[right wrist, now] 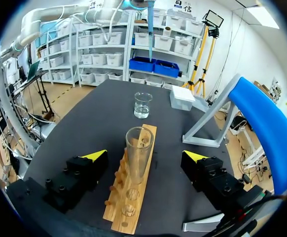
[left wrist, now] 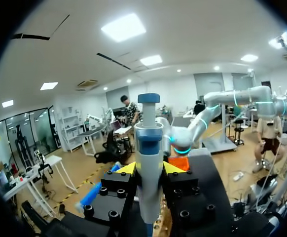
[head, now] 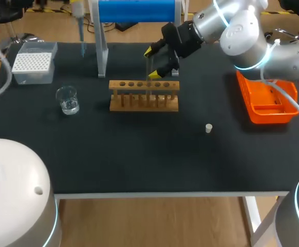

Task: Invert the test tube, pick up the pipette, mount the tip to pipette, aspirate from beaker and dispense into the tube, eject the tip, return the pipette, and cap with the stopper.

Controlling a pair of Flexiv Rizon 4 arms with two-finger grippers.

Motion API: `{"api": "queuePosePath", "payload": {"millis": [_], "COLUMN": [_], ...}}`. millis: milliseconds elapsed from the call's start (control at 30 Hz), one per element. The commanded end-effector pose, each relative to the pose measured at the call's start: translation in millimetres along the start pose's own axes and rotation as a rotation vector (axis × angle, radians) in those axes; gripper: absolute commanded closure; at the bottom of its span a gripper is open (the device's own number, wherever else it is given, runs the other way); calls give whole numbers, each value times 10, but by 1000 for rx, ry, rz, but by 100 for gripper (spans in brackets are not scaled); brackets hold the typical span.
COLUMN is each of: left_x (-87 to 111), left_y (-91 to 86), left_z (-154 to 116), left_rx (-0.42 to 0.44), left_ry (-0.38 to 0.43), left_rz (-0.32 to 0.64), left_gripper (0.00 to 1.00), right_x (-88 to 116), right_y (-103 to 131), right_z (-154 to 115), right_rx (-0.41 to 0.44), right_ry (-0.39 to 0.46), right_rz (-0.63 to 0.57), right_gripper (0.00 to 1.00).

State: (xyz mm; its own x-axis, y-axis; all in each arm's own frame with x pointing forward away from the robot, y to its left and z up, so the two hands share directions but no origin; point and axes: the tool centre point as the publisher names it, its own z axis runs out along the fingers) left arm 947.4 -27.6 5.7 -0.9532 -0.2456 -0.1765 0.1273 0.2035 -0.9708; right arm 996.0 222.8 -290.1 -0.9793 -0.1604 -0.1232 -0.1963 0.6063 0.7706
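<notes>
The right tool (right wrist: 144, 156) hangs over the wooden rack (right wrist: 132, 202) near the table's (head: 139, 154) far edge, fingers spread wide, touching nothing. Between them one test tube (right wrist: 138, 148) stands upright in the rack, mouth up. The left tool (left wrist: 149, 168) clamps one pipette (left wrist: 148, 143), held vertical. One beaker (head: 67, 100) stands toward the left edge, one stopper (head: 208, 128) toward the right.

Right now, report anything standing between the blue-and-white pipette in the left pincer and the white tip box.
Nothing visible. The blue-and-white pipette, held in the left pincer, hangs beside the white tip box; only bare black table lies between.
</notes>
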Motion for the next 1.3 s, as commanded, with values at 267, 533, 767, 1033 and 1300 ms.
{"api": "queuePosePath", "payload": {"millis": [267,533,767,1033,1300], "left_x": [-173,-76,-36,-27,-27], "left_y": [-361,-471,-464,-460,-460], "left_z": [954,1454,1664,1668,1668], "left_rx": [32,68,90,89,89], "left_ry": [109,191,221,221,221], "left_rz": [10,-1,-26,-29,-29], "left_gripper": [100,100,100,100,100], "right_x": [-4,-4,-4,-4,-4], "right_y": [0,0,0,0,0], "right_z": [-12,-12,-12,-12,-12], "right_rx": [1,1,1,1,1], "right_ry": [3,3,3,3,3], "right_rz": [0,0,0,0,0], "right_gripper": [0,0,0,0,0]}}
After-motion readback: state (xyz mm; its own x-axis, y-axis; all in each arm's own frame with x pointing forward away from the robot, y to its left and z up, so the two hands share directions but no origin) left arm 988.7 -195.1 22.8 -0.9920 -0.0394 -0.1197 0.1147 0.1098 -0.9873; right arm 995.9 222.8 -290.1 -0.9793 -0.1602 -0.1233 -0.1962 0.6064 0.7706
